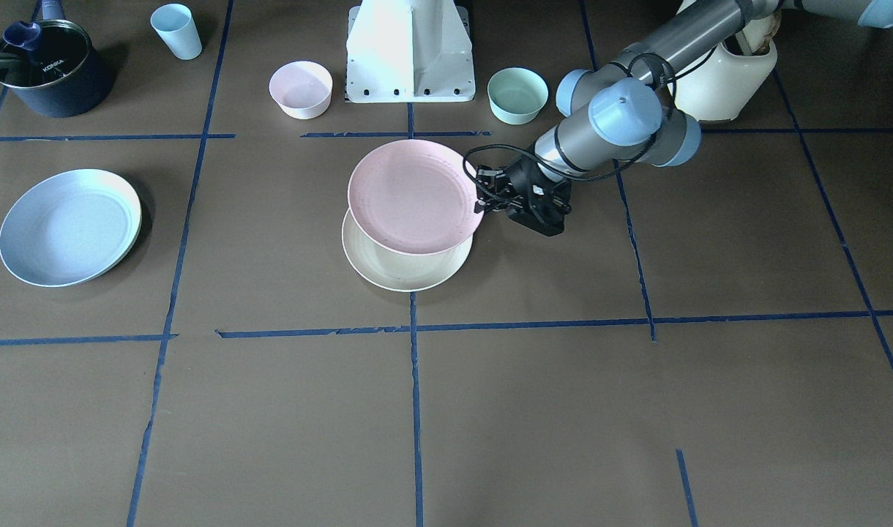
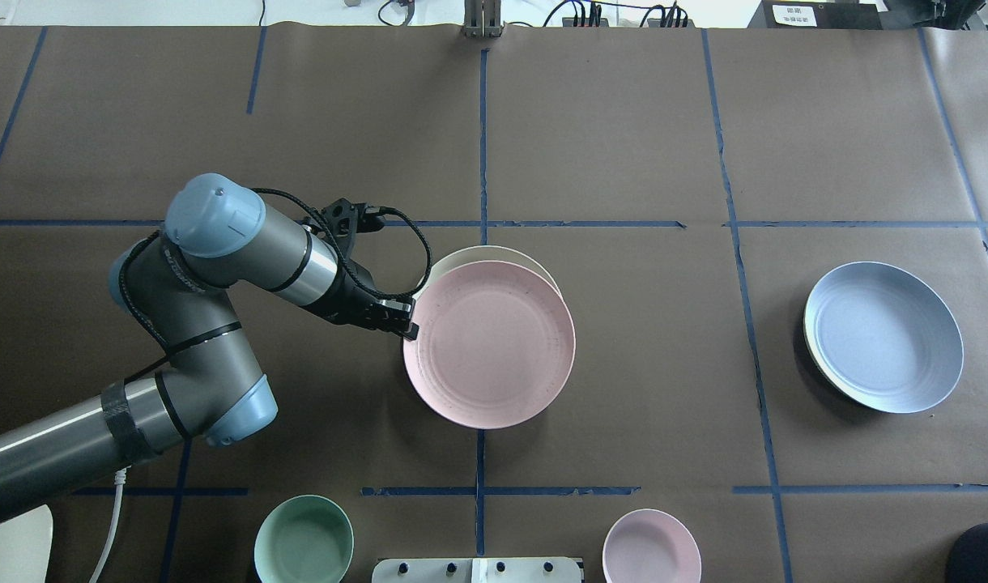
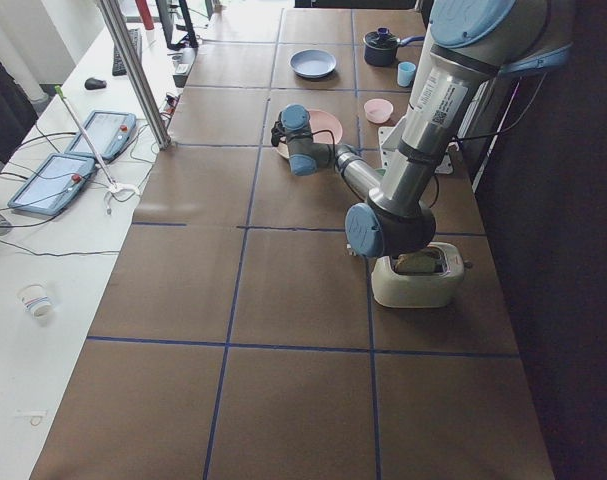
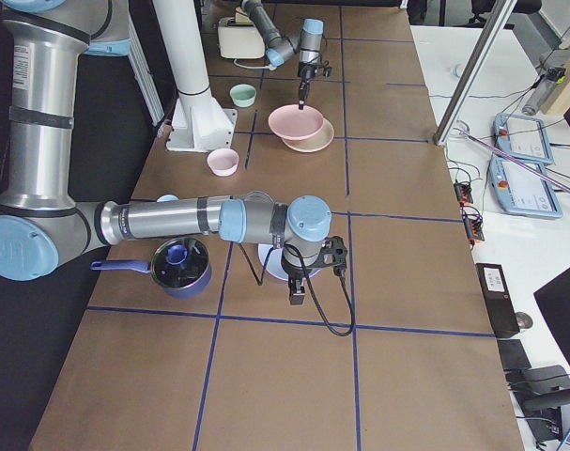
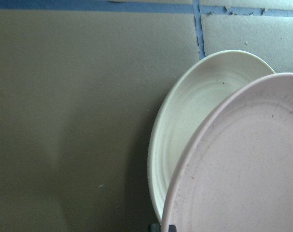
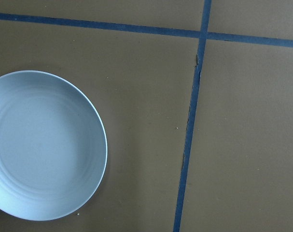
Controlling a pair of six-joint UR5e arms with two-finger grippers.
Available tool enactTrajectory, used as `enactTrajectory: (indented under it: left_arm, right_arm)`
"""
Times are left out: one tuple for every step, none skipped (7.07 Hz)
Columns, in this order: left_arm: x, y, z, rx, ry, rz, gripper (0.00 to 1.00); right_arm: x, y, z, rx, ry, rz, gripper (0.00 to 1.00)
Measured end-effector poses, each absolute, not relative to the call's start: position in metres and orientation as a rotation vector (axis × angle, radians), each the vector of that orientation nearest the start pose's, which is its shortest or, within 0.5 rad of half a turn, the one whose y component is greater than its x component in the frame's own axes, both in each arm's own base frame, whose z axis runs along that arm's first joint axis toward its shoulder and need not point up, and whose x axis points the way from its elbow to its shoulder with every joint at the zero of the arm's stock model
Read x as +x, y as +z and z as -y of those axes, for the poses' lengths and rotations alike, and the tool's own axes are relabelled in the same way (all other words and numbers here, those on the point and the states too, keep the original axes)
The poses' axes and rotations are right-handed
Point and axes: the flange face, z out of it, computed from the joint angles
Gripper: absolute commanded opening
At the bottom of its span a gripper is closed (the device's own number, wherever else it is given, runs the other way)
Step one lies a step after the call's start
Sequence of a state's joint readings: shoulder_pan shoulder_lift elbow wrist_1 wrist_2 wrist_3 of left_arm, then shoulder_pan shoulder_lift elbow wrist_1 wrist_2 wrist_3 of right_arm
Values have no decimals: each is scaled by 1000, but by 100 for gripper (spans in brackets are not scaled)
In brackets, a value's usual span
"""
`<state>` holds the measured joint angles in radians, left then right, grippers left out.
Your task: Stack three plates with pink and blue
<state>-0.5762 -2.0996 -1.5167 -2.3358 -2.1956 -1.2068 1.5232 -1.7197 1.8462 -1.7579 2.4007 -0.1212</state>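
Observation:
The pale pink plate (image 1: 415, 196) hangs slightly tilted over the cream-white plate (image 1: 406, 271), offset toward the robot and covering most of it. My left gripper (image 1: 483, 201) is shut on the pink plate's rim on my left side; it also shows in the overhead view (image 2: 409, 321). The left wrist view shows the pink plate (image 5: 243, 169) over the cream plate (image 5: 194, 121). The pale blue plate (image 1: 69, 225) lies far to my right, with a thin cream edge under it. My right gripper (image 4: 297, 291) hangs near the blue plate (image 6: 45, 145); I cannot tell whether it is open or shut.
A small pink bowl (image 1: 301, 89) and a mint-green bowl (image 1: 517, 95) flank the robot base (image 1: 410, 51). A pale blue cup (image 1: 176, 31) and a dark pot (image 1: 47, 69) stand at my far right. A white appliance (image 1: 725, 80) sits by the left arm's base.

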Motion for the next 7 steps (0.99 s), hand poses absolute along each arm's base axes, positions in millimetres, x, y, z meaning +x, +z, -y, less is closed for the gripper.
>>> enactTrajectory:
  left_arm:
    - [529,280,426,66,204,-1303,38]
    - [531,280,428,84,192,-1298,69]
    - [526,281,436,108,172,-1291,76]
    - [514,280,450,135,145,-1288,78]
    - [497,280,467,157,115,-1287,78]
    - [476,281,483,163,94,-1288,78]
    - [453,289,498,142,85,-1291,78]
  right_arm:
    - [39,607,424,-27,-134,832,100]
    - [39,607,424,-28,-135,832,100]
    - [39,606,424,-27,-135,833,100]
    - [39,606,424,-26,-135,833,100]
    - [38,606,425,-27,-136,837,100]
    - [36,606,425,-29,-138,851,100]
    - [30,606,425,-33,-144,866,100]
